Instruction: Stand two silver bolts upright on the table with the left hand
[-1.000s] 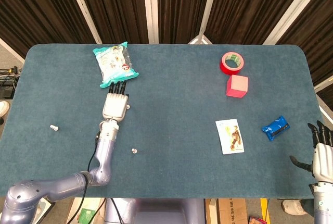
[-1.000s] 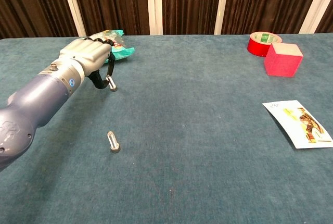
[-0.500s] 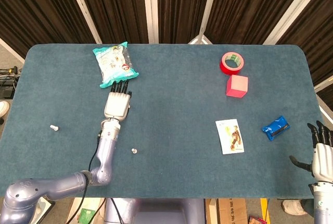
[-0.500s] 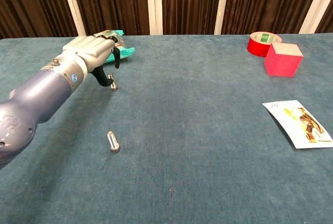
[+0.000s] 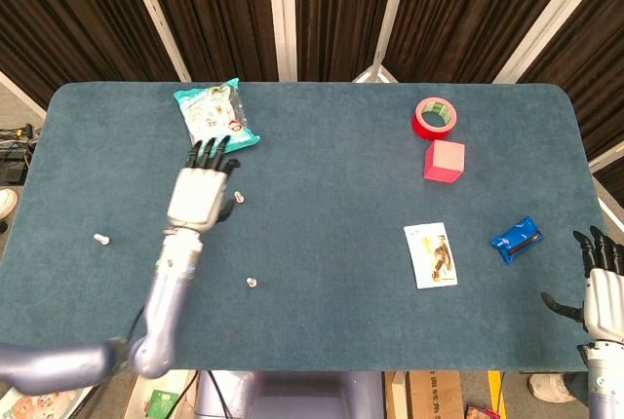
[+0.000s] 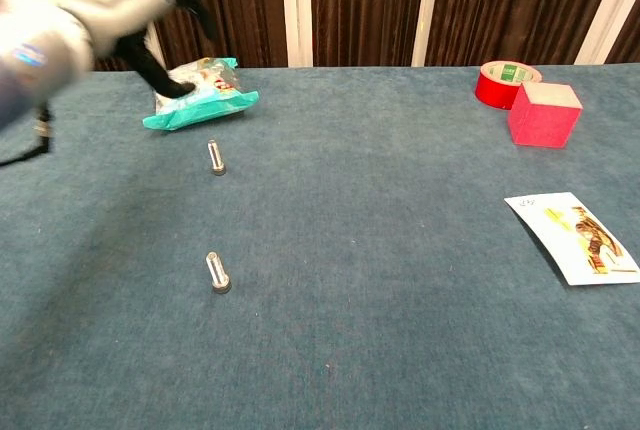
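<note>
Left hand (image 5: 199, 192) lifted away, fingers spread, empty; second silver steel bolt (image 6: 216, 157) now upright near teal snack packet (image 6: 198, 96); task looks complete.

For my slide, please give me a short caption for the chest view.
Two silver bolts stand upright on the teal table; the left hand is raised, empty.

Teal snack bag (image 5: 215, 120) at 11 o'clock. Red tape roll (image 5: 435, 118) at 1 o'clock, touching pink cube (image 5: 444, 161). Card (image 5: 430, 255) and blue packet (image 5: 515, 239) at 4 o'clock.
</note>
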Action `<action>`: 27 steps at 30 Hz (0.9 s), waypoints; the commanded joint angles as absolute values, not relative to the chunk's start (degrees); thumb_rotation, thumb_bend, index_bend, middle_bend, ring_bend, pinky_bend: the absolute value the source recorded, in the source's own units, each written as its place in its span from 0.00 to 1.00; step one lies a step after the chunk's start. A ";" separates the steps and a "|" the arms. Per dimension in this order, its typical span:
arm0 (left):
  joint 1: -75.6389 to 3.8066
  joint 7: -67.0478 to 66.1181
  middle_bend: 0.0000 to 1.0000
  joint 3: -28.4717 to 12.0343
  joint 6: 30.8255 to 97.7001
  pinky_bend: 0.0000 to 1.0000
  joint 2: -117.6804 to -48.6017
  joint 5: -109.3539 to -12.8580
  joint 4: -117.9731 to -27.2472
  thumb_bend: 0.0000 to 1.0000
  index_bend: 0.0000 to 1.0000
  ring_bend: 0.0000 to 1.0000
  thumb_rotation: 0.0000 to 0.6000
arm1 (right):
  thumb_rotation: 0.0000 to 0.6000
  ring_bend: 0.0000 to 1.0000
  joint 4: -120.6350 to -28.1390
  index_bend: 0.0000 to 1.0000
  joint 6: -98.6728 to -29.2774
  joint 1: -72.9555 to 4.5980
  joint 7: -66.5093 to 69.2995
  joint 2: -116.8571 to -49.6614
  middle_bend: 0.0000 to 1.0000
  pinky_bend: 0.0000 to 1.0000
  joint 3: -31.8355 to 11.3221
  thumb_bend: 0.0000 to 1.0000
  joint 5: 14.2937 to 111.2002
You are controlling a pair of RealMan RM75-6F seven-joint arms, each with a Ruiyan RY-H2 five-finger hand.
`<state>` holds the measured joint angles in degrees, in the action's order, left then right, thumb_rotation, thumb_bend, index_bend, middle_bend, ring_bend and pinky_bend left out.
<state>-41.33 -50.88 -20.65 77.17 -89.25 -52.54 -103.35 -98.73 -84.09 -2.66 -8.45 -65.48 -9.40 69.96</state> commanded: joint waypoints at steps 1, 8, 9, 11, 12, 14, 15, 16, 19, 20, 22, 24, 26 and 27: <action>-25.96 -40.70 0.00 -14.41 84.81 0.00 -67.72 -59.80 -123.36 0.42 0.25 0.00 1.00 | 1.00 0.01 -100.20 0.13 -84.56 -2.27 -9.67 -63.95 0.03 0.00 -8.82 0.01 70.72; -13.93 -25.99 0.00 -6.68 89.27 0.00 -53.24 -71.63 -125.14 0.42 0.22 0.00 1.00 | 1.00 0.00 -101.89 0.13 -85.62 -1.60 -9.52 -61.61 0.03 0.00 -8.25 0.01 72.60; -12.16 -23.19 0.00 -5.39 90.03 0.00 -52.17 -73.33 -124.44 0.42 0.22 0.00 1.00 | 1.00 0.00 -101.82 0.13 -85.55 -1.61 -9.14 -61.29 0.03 0.00 -8.16 0.01 73.00; -10.01 -19.23 0.00 -3.59 90.67 0.00 -51.15 -75.87 -122.79 0.42 0.21 0.00 1.00 | 1.00 0.00 -101.49 0.13 -85.38 -1.67 -8.60 -60.88 0.03 0.00 -7.95 0.00 73.77; -9.08 -17.20 0.00 -2.69 90.75 0.00 -50.91 -77.03 -121.77 0.42 0.21 0.00 1.00 | 1.00 0.00 -101.33 0.13 -85.27 -1.70 -8.34 -60.70 0.03 0.00 -7.81 0.00 74.14; -7.25 -12.71 0.00 -0.92 90.81 0.00 -51.15 -79.14 -119.13 0.42 0.21 0.00 1.00 | 1.00 0.00 -101.08 0.13 -85.03 -1.76 -7.71 -60.26 0.03 0.00 -7.47 0.01 75.06; -6.44 -10.45 0.00 -0.15 90.83 0.00 -51.63 -80.23 -117.52 0.42 0.21 0.00 1.00 | 1.00 0.00 -100.92 0.13 -85.01 -1.79 -7.24 -60.04 0.03 0.00 -7.32 0.01 75.67; -5.92 -8.82 0.00 0.36 90.77 0.00 -52.17 -80.94 -116.28 0.42 0.20 0.00 1.00 | 1.00 0.00 -100.77 0.13 -85.06 -1.82 -7.04 -59.94 0.03 0.00 -7.22 0.01 76.12; -4.84 -4.78 0.00 1.34 90.60 0.00 -54.24 -82.96 -112.07 0.42 0.19 0.00 1.00 | 1.00 0.00 -100.44 0.11 -85.29 -1.80 -6.78 -59.74 0.03 0.00 -7.01 0.00 76.97; -4.64 -3.90 0.00 1.51 90.51 0.00 -54.90 -83.41 -111.02 0.42 0.18 0.00 1.00 | 1.00 0.00 -100.36 0.11 -85.30 -1.79 -6.74 -59.70 0.03 0.00 -6.97 0.00 77.06; -4.37 -2.44 0.00 1.76 90.31 0.00 -56.10 -84.17 -109.30 0.42 0.15 0.00 1.00 | 1.00 0.00 -100.31 0.10 -85.18 -1.83 -6.69 -59.58 0.02 0.00 -6.89 0.00 77.16; -4.29 -1.35 0.00 2.23 89.68 0.00 -57.65 -85.34 -106.88 0.42 0.15 0.00 1.00 | 1.00 0.00 -100.35 0.09 -84.71 -1.92 -6.75 -59.25 0.02 0.00 -6.64 0.00 77.29; -4.19 -1.18 0.00 2.32 89.46 0.00 -58.73 -85.82 -105.26 0.42 0.15 0.00 1.00 | 1.00 0.00 -100.44 0.09 -84.29 -2.04 -6.70 -58.98 0.02 0.00 -6.47 0.00 77.38; -4.14 -1.16 0.00 2.28 89.47 0.00 -59.16 -85.90 -104.74 0.42 0.15 0.00 1.00 | 1.00 0.00 -100.45 0.09 -84.17 -2.08 -6.66 -58.90 0.02 0.00 -6.42 0.01 77.43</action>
